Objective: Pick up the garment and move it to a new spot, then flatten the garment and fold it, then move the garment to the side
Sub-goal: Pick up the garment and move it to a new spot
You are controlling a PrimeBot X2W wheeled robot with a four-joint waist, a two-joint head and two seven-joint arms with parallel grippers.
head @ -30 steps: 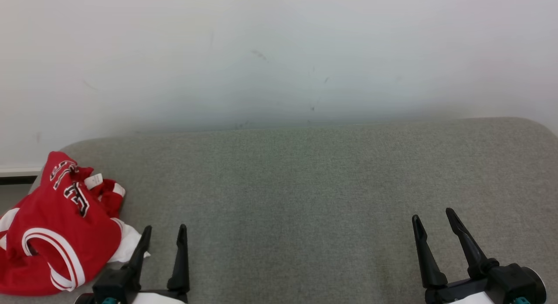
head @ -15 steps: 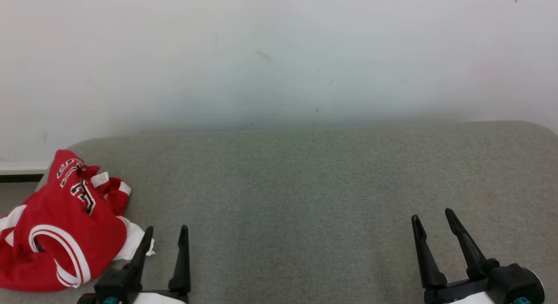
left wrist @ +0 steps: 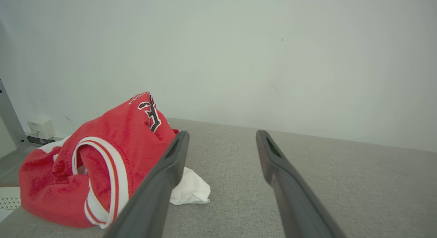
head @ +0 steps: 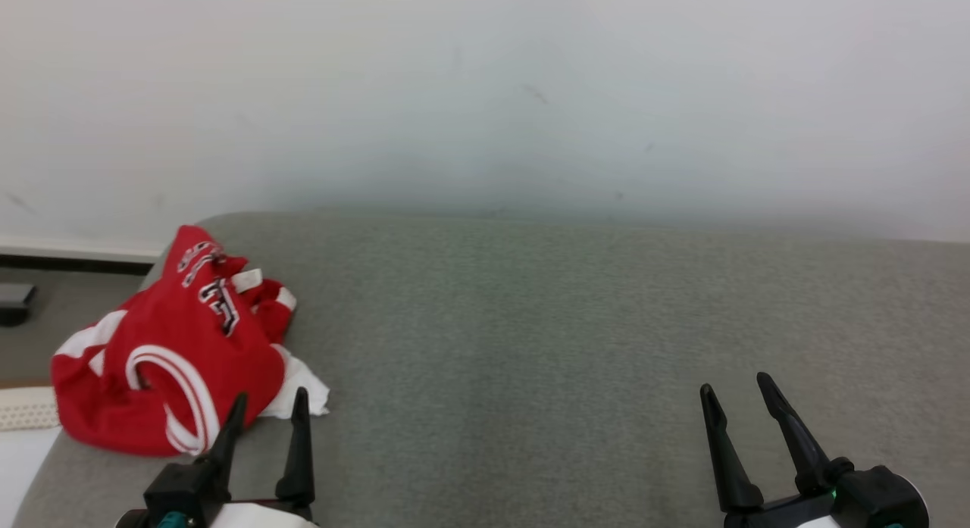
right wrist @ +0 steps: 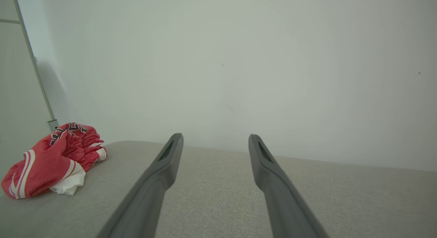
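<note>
From my seat nothing of the task is done yet: the red jersey [head: 174,361] lies untouched in a crumpled heap, so the pickup, the move to a new spot, the flattening, the fold and the final shift aside are all still ahead of me. It sits at the far left corner of the grey upholstered surface [head: 546,323], close to the edge. The fabric is bunched up on itself, with a white-and-red trimmed opening gaping toward me, black numerals outlined in white twisted across the top, and a small white label poking out near them. A white flap [head: 303,382] spills from under the near side; I cannot tell whether it is lining or another layer. My left gripper [head: 270,395] has its fingers spread and empty, just beside the heap's near edge, not touching as far as I can judge. My right gripper [head: 733,384] is also spread and empty, well apart from the jersey over bare cushion.
</note>
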